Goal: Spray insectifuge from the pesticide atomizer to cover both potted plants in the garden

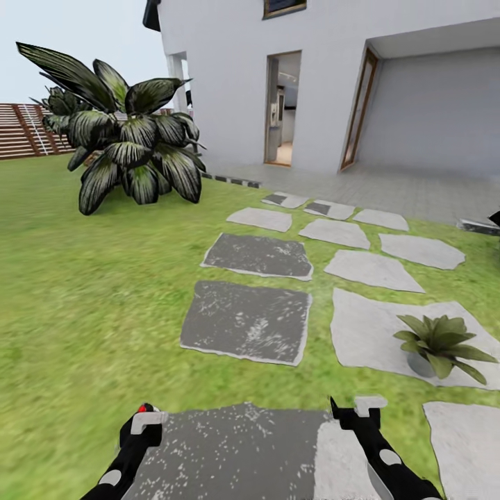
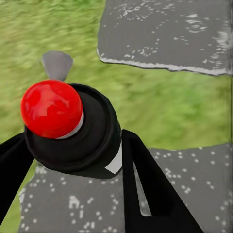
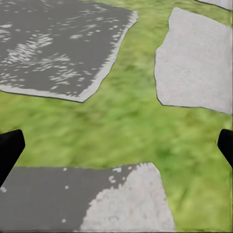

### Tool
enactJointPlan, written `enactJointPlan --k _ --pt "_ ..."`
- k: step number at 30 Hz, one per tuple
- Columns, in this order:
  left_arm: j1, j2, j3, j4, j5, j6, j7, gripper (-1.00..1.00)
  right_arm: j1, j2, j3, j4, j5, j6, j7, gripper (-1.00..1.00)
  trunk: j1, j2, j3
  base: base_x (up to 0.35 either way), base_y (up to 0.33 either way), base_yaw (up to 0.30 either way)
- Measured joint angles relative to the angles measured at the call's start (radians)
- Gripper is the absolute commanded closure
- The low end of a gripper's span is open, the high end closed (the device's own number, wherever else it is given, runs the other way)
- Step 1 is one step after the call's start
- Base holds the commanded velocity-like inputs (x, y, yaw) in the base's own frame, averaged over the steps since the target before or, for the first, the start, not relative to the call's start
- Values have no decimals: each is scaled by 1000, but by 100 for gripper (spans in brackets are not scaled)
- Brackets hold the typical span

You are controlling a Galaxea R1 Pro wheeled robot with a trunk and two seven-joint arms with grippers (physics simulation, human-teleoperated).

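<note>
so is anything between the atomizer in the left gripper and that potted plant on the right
Nothing visible does. Only grass and flat stepping stones lie between the left gripper, holding the pesticide atomizer, and the potted plant on its pale stone. The open right gripper hangs close beside that path.

A large dark striped-leaf bush point(image 1: 128, 149) stands left of the white house's open doorway point(image 1: 283, 107).

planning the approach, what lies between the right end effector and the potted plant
In the head view, a strip of grass and bare light stepping stone separate the right end effector from the potted plant.
</note>
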Motion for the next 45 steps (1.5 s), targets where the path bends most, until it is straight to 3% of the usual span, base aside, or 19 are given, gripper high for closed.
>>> enactJointPlan --k 24,45 --pt "11 0 0 -1 1 -2 2 100 0 1 0 20 0 0 0 -100 0 0 19 -255 117 -257" --pt "11 0 0 -1 1 -2 3 100 0 0 1 20 0 0 0 -100 0 0 25 -15 2 -286"
